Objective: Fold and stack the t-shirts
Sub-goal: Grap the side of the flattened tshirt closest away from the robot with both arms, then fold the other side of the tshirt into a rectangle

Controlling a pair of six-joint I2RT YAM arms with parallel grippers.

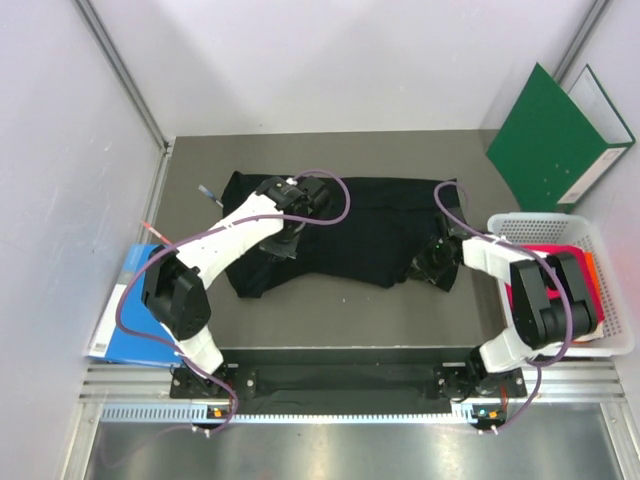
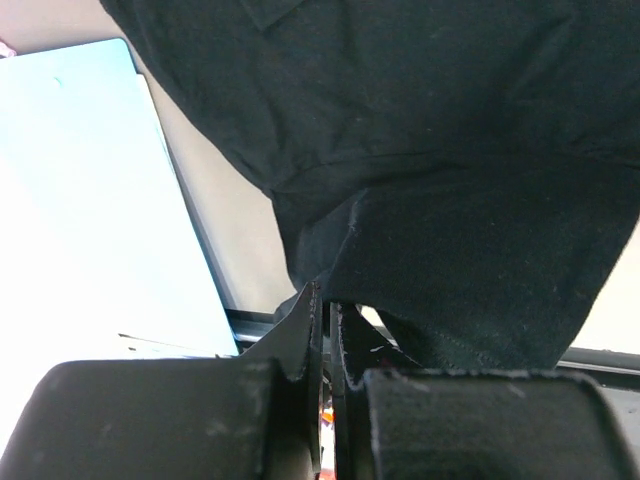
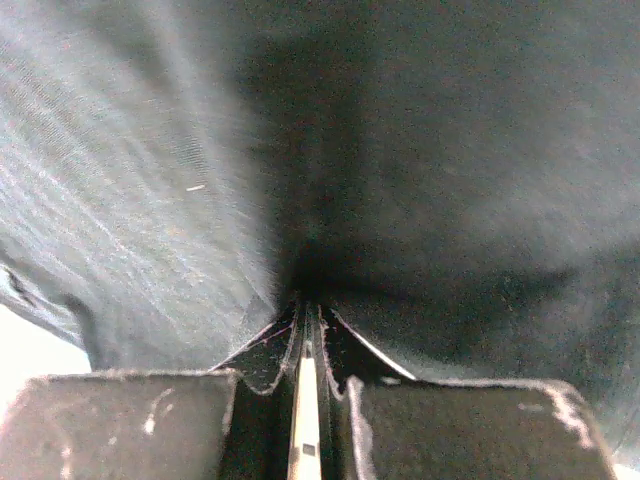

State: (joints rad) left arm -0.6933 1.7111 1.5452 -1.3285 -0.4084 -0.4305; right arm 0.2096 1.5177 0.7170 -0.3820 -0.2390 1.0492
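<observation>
The black t-shirt [image 1: 350,225] lies partly folded across the middle of the table. My left gripper [image 1: 281,243] is over its left part, shut on a pinch of the black cloth [image 2: 430,190] right at the fingertips [image 2: 312,300]. My right gripper [image 1: 429,267] is at the shirt's right edge, also shut on black cloth [image 3: 420,170], which bunches at the tips and fills that wrist view. A magenta-red t-shirt [image 1: 556,252] lies in the white basket [image 1: 540,220] at the right, with a strip of orange cloth [image 1: 592,268] beside it.
A green folder [image 1: 555,135] leans against the wall at the back right. A blue folder [image 1: 125,320] lies on the table's front left corner and also shows as the blue folder [image 2: 80,210] in the left wrist view. White walls close in the left and back.
</observation>
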